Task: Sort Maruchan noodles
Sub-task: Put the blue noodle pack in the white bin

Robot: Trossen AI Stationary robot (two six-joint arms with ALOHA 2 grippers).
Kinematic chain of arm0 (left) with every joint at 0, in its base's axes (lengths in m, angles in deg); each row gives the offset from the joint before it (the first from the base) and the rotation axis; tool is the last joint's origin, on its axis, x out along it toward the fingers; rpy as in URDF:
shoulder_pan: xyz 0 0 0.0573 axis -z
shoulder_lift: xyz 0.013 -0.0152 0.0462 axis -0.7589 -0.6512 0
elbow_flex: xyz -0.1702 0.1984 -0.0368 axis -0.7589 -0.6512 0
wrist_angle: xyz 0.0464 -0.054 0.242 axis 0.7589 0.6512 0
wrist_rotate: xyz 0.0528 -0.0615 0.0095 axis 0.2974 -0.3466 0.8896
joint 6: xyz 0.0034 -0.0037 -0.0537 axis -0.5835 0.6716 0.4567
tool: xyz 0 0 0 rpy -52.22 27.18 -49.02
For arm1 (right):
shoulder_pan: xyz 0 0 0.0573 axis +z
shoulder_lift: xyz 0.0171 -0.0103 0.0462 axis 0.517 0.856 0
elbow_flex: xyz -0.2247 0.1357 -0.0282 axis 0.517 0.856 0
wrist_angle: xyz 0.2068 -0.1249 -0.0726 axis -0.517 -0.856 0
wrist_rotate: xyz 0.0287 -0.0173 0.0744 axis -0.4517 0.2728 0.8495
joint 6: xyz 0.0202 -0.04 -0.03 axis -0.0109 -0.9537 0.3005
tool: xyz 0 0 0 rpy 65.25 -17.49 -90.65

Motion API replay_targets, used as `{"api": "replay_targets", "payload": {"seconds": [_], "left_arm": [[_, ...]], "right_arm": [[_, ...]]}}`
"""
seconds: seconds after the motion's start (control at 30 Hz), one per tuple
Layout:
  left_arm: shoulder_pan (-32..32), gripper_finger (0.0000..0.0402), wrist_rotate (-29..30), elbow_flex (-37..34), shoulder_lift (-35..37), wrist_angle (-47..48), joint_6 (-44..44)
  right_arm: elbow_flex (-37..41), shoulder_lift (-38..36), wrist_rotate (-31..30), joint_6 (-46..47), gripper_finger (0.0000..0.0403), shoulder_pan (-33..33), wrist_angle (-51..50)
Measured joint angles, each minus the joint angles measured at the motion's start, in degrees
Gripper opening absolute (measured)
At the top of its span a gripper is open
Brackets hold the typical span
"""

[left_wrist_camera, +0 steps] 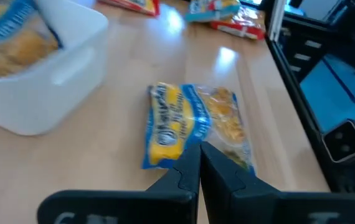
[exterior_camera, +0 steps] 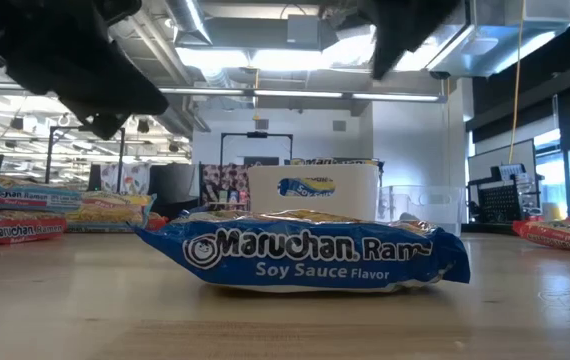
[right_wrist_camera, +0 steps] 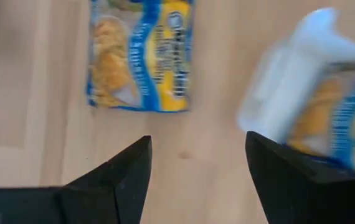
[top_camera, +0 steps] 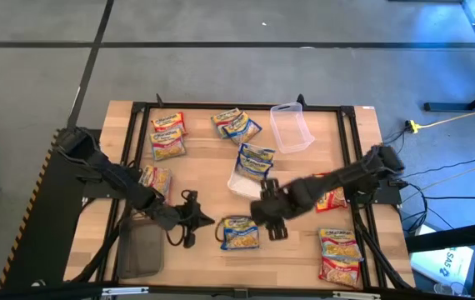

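Observation:
A blue-bordered Maruchan packet (top_camera: 239, 233) lies flat near the table's near edge, between my two grippers. In the low view this packet (exterior_camera: 315, 250) reads "Soy Sauce Flavor". My left gripper (top_camera: 204, 221) hovers just left of it, shut (left_wrist_camera: 199, 152), above the table. My right gripper (top_camera: 271, 225) hovers just right of it, open (right_wrist_camera: 196, 155), with the packet (right_wrist_camera: 141, 56) ahead. Behind stands the white tray (top_camera: 239, 185), with two more blue packets (top_camera: 256, 158) leaning in it.
Red and orange packets lie at the far left (top_camera: 168, 136) and left (top_camera: 156, 177). A few more sit at the far middle (top_camera: 236, 125) and on the right (top_camera: 339, 254). A clear tub (top_camera: 292, 127) stands far right, and a grey tub stands near left.

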Motion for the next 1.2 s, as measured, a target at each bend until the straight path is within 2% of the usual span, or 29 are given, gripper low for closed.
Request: {"api": "replay_targets", "payload": {"seconds": [0.1,0.2,0.33,0.4,0.57,0.73,0.9,1.2], "left_arm": [[1.34,0.0004,-0.42,1.83,-4.46,0.04,3.02],[2.47,0.0004,-0.99,4.02,-9.83,-1.02,6.84],[3.85,0.0004,-3.87,9.02,-16.51,-1.11,9.32],[4.39,0.0004,-6.47,12.16,-19.42,-1.16,9.36],[5.44,0.0004,-9.24,19.25,-25.76,-1.30,9.31],[5.23,0.0004,-4.75,23.70,-31.00,-0.89,9.82],[4.60,0.0004,0.32,23.83,-32.04,1.83,13.19],[4.19,0.0004,0.58,23.86,-31.93,5.14,15.76]], "right_arm": [[12.07,-3.20,-2.69,5.31,0.0234,3.04,13.72],[21.77,-3.84,-8.29,10.42,0.0234,5.82,26.90],[30.72,-3.42,-15.85,16.37,0.0234,7.82,39.42],[33.65,-3.36,-19.50,19.06,0.0234,8.19,41.57],[37.83,-3.36,-27.24,22.86,0.0234,8.13,47.89],[40.82,-3.36,-29.06,22.82,0.0234,8.15,55.93],[42.65,-3.36,-28.82,22.93,0.0234,8.22,58.66],[43.85,1.08,-30.15,22.96,0.0234,8.15,64.24]]}}
